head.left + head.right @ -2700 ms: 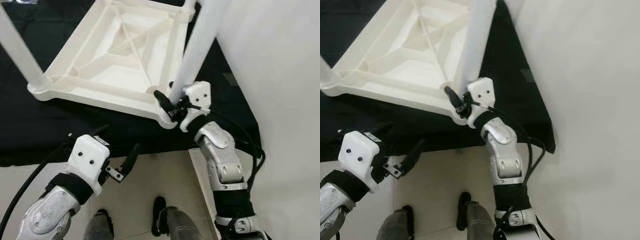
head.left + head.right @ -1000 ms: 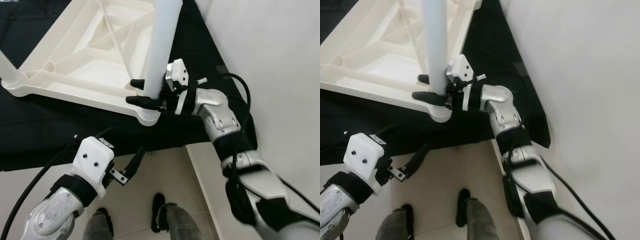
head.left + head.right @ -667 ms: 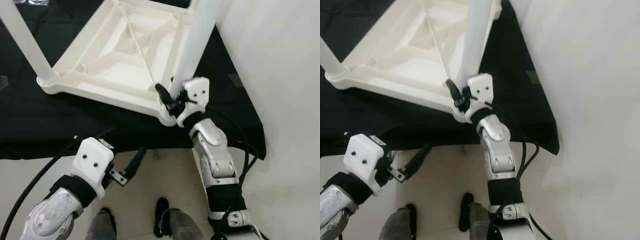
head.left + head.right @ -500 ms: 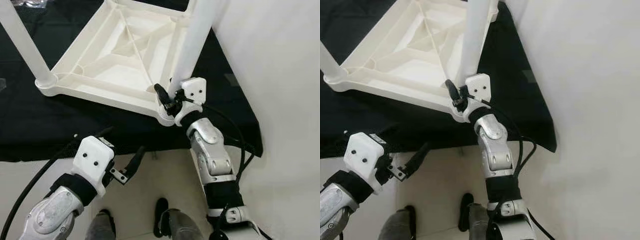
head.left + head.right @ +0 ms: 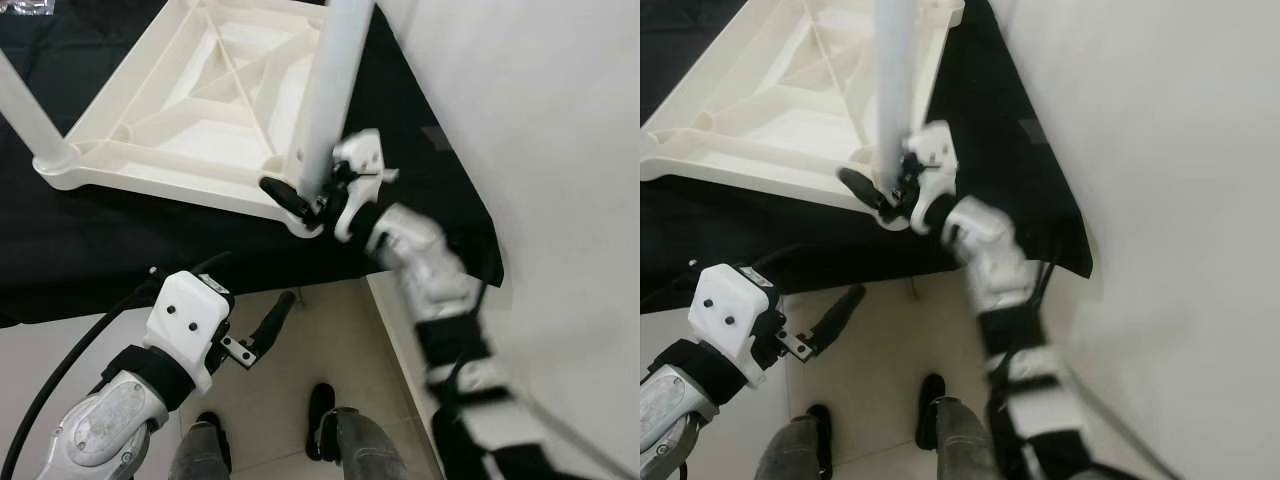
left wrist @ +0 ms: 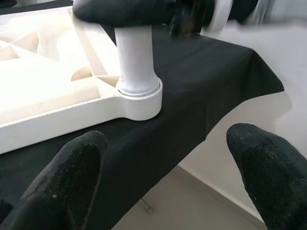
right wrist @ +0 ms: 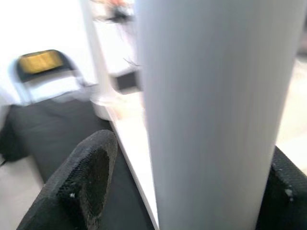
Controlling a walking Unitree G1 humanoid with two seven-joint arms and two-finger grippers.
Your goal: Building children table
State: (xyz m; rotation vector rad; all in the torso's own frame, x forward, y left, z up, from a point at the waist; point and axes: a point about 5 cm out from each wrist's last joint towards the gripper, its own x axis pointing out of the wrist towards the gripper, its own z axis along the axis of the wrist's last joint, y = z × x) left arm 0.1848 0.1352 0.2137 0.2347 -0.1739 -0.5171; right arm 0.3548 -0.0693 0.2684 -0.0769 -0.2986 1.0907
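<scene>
- A white plastic table [image 5: 190,110] lies upside down on a black cloth [image 5: 100,250], its ribbed underside facing up.
- A white leg [image 5: 335,85] stands upright in the socket [image 6: 139,98] at the table's near right corner, just beside the pale wall [image 5: 540,150].
- Another leg [image 5: 25,115] stands in the near left corner of the table.
- The right gripper [image 5: 305,195] is at the base of the corner leg, just above the socket, its black fingers [image 5: 283,192] set on either side of the leg and open around it.
- In the right wrist view the leg [image 7: 211,110] stands between the two black fingers [image 7: 86,177], with a second leg and the black cloth blurred behind.
- The right arm [image 5: 430,280] is blurred in both head views.
- The left gripper [image 5: 270,320] hovers below the cloth's edge over the pale floor [image 5: 320,340], apart from the table, holding nothing.
- In the left wrist view its two fingers [image 6: 72,177] are spread wide, with the corner socket and the leg [image 6: 134,62] between them farther off.
- A black cable [image 5: 60,370] runs along the left arm.
- A person's feet [image 5: 320,410] show on the floor at the bottom of the head views.
</scene>
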